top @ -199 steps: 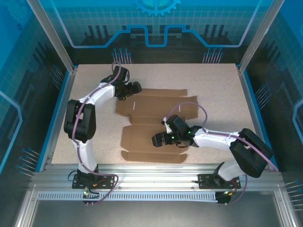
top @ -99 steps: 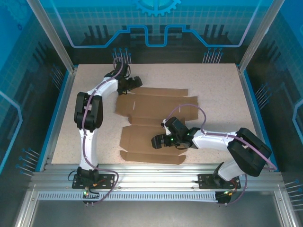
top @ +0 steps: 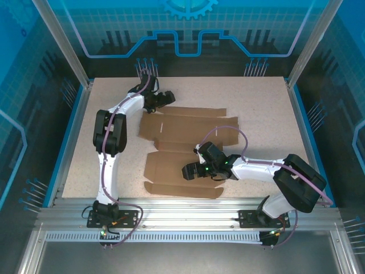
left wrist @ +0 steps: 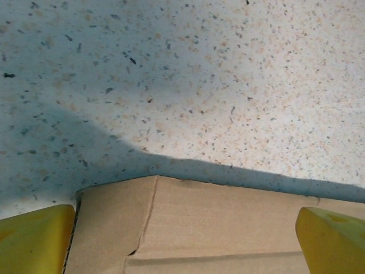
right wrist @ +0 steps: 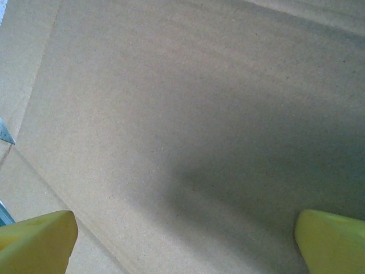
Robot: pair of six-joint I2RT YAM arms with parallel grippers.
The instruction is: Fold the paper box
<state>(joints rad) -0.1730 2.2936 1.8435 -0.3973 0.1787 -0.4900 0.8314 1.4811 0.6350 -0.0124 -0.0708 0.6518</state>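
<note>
If the left gripper (left wrist: 182, 240) (spread wide, like the right gripper (right wrist: 182, 242)) shoves rather than pinches, the paper box (top: 188, 128) may slide.

One paper box (top: 194, 128), one table (top: 262, 108), two grippers: left gripper (top: 166, 98), right gripper (top: 186, 170).

The paper box (top: 188, 128) lies flat on the middle of the surface (top: 262, 103). The left claw (top: 168, 97) sits at its far left corner; the right claw (top: 186, 170) hangs above its near panel.
</note>
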